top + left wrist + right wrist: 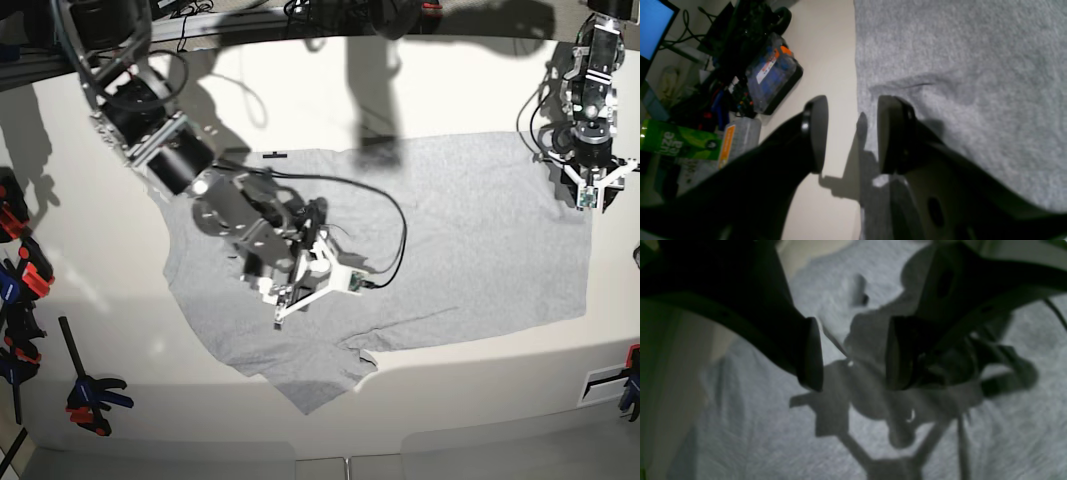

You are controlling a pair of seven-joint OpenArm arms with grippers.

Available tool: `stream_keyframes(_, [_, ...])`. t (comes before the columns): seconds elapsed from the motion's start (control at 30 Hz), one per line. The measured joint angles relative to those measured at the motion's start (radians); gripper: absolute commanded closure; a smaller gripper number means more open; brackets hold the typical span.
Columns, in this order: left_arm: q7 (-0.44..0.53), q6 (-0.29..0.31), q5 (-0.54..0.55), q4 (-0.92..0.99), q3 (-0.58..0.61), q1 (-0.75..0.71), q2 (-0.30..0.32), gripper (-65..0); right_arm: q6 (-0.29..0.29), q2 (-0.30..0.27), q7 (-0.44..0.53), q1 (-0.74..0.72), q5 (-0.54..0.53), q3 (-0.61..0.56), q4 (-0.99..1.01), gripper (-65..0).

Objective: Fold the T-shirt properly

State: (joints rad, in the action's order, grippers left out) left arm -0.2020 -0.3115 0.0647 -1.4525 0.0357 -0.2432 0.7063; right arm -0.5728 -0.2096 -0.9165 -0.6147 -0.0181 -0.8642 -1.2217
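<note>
A: What did we have nearest the base camera?

B: The shirt (450, 250), spread on the table (480, 90) plain side up, its long axis running across our view. The near sleeve (315, 385) stuck out toward us, rumpled at its tip; we saw no lettering.

A: And which pincer stood closer to the work?

B: The right pincer (300, 290). We had it hanging over the shoulder part of the cloth, cloth on every side of it. In its wrist view the right pincer (853, 353) had its jaws well parted with nothing between them, only its shadow on the grey below.

A: And farther off?

B: The left pincer (597, 195) sat at the far hem corner. In its wrist view the left pincer (851, 133) straddled the cloth's edge: one jaw over bare table, the other over cloth, parted and holding nothing. We judged the edge lay right in the gap, so a grip there needed only a drop and a close.

A: The cloth itself?

B: Light heather grey, mostly flat, a shallow crease by the hem.
</note>
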Motion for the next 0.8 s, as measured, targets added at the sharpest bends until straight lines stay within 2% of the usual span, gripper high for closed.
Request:
stream_keyframes(0.17, [-0.001, 0.0, -0.002, 0.0, 0.0, 0.0, 0.0, -22.4, -0.095, -0.091, -0.156, -0.007, -0.309, 0.0, -0.177, -29.0])
stream_keyframes(0.23, [-0.001, 0.0, -0.001, 0.0, 0.0, 0.0, 0.0, -22.4, -0.119, -0.113, -0.175, 0.002, -0.365, 0.0, -0.185, -29.0])
stream_keyframes(0.37, [0.0, 0.0, -0.001, 0.0, 0.0, 0.0, 0.001, -22.4, -0.12, -0.126, -0.158, 0.034, -0.287, 0.0, -0.159, -29.0])
stream_keyframes(0.43, [0.007, 0.001, -0.001, 0.0, 0.0, 0.0, 0.0, -22.4, -0.12, -0.122, -0.123, 0.039, -0.291, 0.0, -0.133, -29.0])
stream_keyframes(0.73, [0.011, 0.001, -0.001, 0.0, 0.0, 0.0, 0.0, -22.4, -0.12, -0.075, -0.069, 0.039, -0.161, 0.0, 0.021, -29.0])
stream_keyframes(0.8, [0.011, 0.0, -0.001, 0.0, 0.0, 0.0, 0.001, -22.4, -0.12, -0.07, -0.017, 0.039, -0.101, 0.0, 0.024, -29.0])
